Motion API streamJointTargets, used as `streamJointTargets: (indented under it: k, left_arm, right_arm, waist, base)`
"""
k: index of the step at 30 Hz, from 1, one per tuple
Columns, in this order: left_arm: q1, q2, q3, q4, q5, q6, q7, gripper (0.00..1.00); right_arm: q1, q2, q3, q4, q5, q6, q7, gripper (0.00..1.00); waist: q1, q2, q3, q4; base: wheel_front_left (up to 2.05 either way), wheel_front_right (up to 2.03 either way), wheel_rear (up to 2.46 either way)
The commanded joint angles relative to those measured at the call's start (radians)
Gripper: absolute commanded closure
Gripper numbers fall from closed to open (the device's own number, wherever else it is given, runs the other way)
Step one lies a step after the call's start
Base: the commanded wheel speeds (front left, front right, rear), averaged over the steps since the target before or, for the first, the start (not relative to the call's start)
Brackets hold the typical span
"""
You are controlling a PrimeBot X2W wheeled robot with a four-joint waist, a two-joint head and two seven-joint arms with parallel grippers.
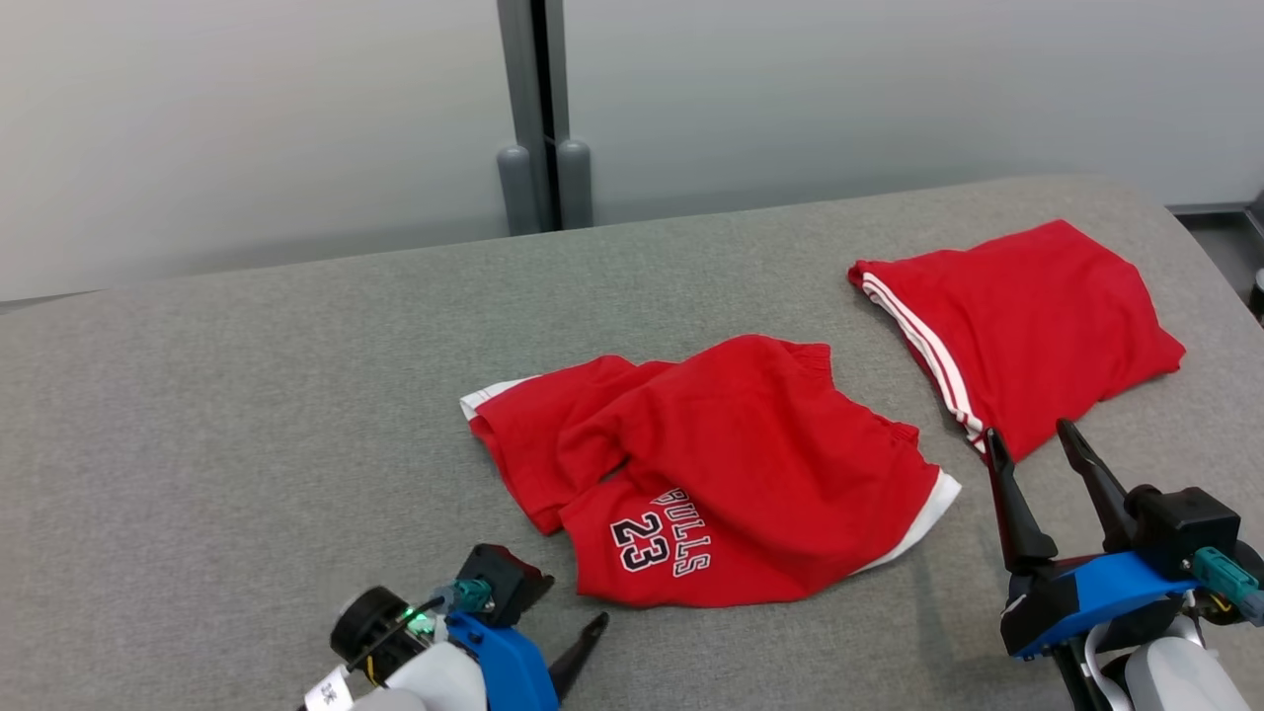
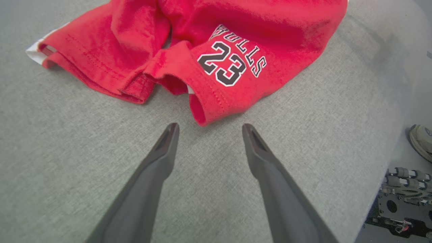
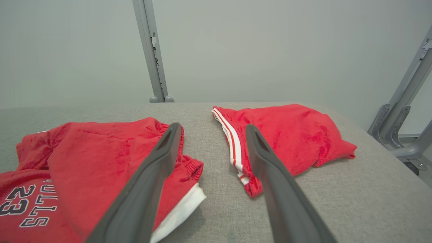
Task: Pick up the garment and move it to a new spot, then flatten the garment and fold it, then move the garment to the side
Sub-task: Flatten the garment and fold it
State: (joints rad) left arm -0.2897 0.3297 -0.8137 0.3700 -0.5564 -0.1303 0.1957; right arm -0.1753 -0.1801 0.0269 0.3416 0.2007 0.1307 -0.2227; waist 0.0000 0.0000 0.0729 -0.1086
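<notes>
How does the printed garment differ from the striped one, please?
The printed garment lies crumpled; the striped garment lies folded and fairly flat. The printed garment shows BULLS 23 lettering; the striped garment shows white stripes along one edge. Both are red.

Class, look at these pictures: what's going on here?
A two-armed robot faces a grey fabric-covered table with two red garments on it. In the middle lie crumpled red shorts printed BULLS 23, not yet flattened. A neatly folded red garment with white stripes lies off to the right. The left gripper is open and aimed at the shorts' printed leg. The right gripper, also open, is poised between the two garments. Neither holds anything.
</notes>
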Motion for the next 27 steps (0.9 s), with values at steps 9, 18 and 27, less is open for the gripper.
streamJointTargets:
  k: [9, 18, 27]
  left_arm:
    - [-0.158, 0.075, -0.189, 0.081, 0.000, -0.001, -0.076, 0.00]
    - [-0.225, 0.037, -0.249, 0.139, -0.022, -0.001, -0.194, 0.55]
    - [-0.259, 0.050, -0.302, 0.099, -0.176, -0.001, -0.210, 1.00]
  right_arm:
    - [-0.039, 0.002, 0.022, 0.032, 0.011, 0.000, -0.018, 0.00]
    - [-0.044, 0.004, 0.025, 0.057, 0.015, 0.000, -0.030, 0.00]
    - [-0.043, 0.001, 0.029, 0.083, 0.019, 0.000, -0.035, 0.00]
  waist:
    - [0.0000, 0.0000, 0.032, -0.050]
    - [0.0000, 0.0000, 0.040, -0.062]
    - [0.0000, 0.0000, 0.013, -0.022]
  base:
    - [0.00, 0.00, 0.00]
    - [0.00, 0.00, 0.00]
    - [0.00, 0.00, 0.00]
